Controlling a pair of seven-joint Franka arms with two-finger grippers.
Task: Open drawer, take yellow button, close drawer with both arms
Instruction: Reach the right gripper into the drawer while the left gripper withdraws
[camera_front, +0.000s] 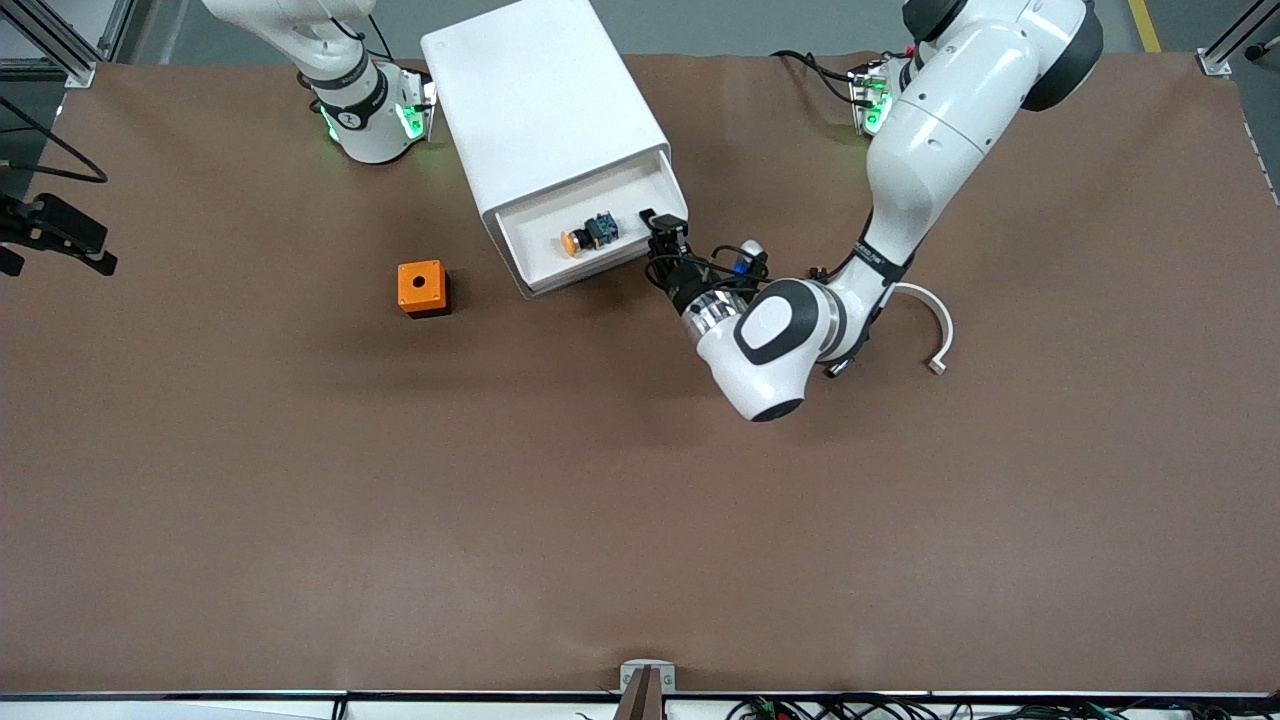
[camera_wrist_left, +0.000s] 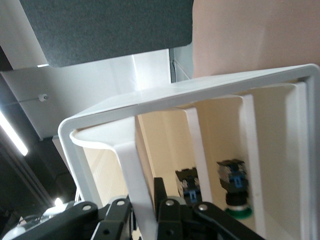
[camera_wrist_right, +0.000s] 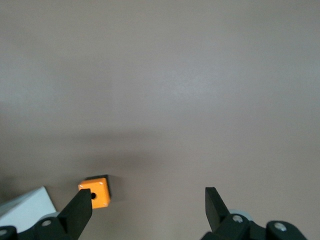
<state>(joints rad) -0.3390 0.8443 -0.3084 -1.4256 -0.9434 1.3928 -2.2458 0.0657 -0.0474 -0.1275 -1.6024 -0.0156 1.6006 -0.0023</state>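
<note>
The white cabinet (camera_front: 540, 100) stands at the back of the table, toward the right arm's end. Its top drawer (camera_front: 530, 228) is pulled out. The button (camera_front: 590, 235), with an orange cap and a black-and-blue body, lies in it. My left gripper (camera_front: 662, 228) is at the drawer's front corner. In the left wrist view the left gripper (camera_wrist_left: 144, 212) is shut on the drawer's white front rim (camera_wrist_left: 131, 165). My right gripper (camera_wrist_right: 147, 210) is open and empty, up over the bare table; its fingers show at the left edge of the front view.
An orange cube with a hole (camera_front: 422, 288) sits on the table beside the cabinet, nearer to the front camera; it also shows in the right wrist view (camera_wrist_right: 96, 192). A white curved piece (camera_front: 945, 318) lies by the left arm's elbow. Two black-and-blue pieces (camera_wrist_left: 232, 180) show inside the cabinet.
</note>
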